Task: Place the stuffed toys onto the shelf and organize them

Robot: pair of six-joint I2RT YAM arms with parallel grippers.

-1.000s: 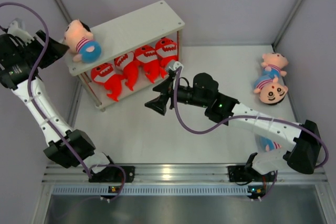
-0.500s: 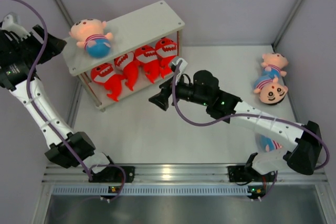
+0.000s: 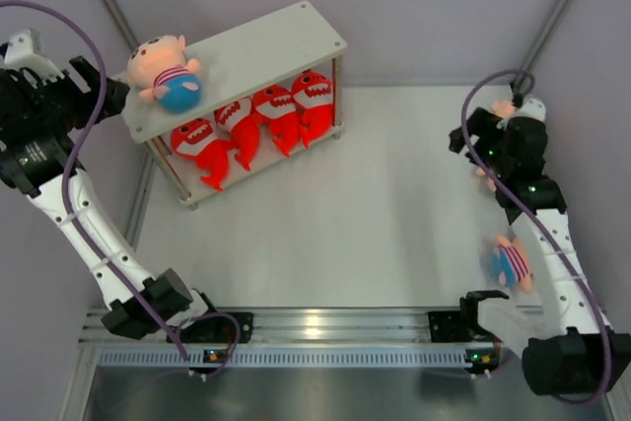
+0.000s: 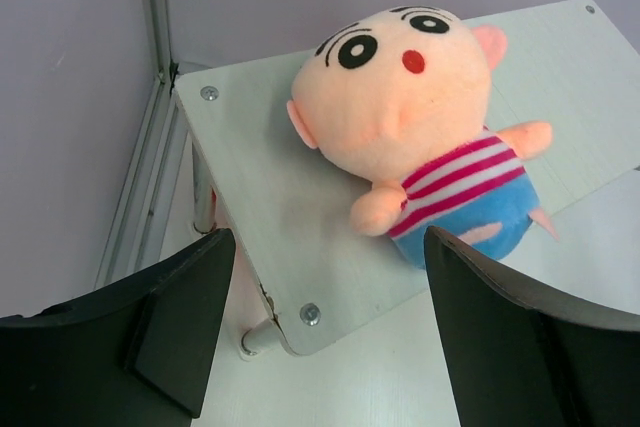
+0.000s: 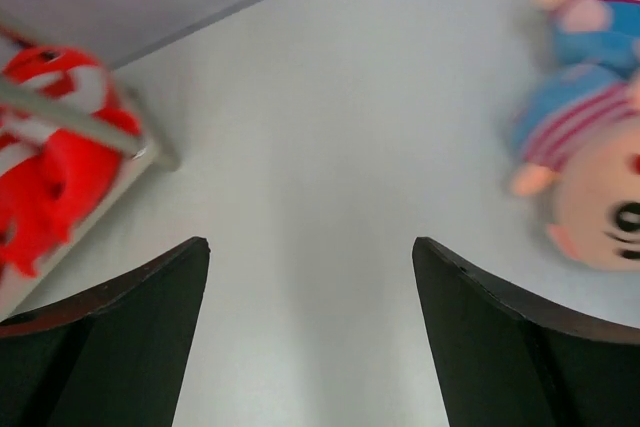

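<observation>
1. Left wrist view shows the left gripper [image 4: 328, 247] with its fingers spread wide and nothing between them. It hangs just beside the left end of the shelf [image 4: 250, 177].
2. In front of it one boy doll [image 4: 420, 137] lies face up on the top board, free of both fingers. I think it is put at this end to leave room on the board for the other dolls.
3. On the lower board the four sharks [image 3: 256, 120] lie side by side in one row. So each level seems to take one kind of toy, and the lower one looks full.
4. The right gripper [image 5: 310, 247] is also spread and empty. It is above the right side of the table [image 3: 345, 214], close to the wall.
5. Its view is blurred, but a pair of dolls [image 5: 600, 177] lies at the right edge, touching each other and outside the fingers. A third doll [image 3: 511, 265] lies nearer to the base of the right arm.
6. By my judgement three dolls are not yet on the shelf. The next move calls for the right gripper to come down over one of the pair and pinch its body, because the big round head may slip.
</observation>
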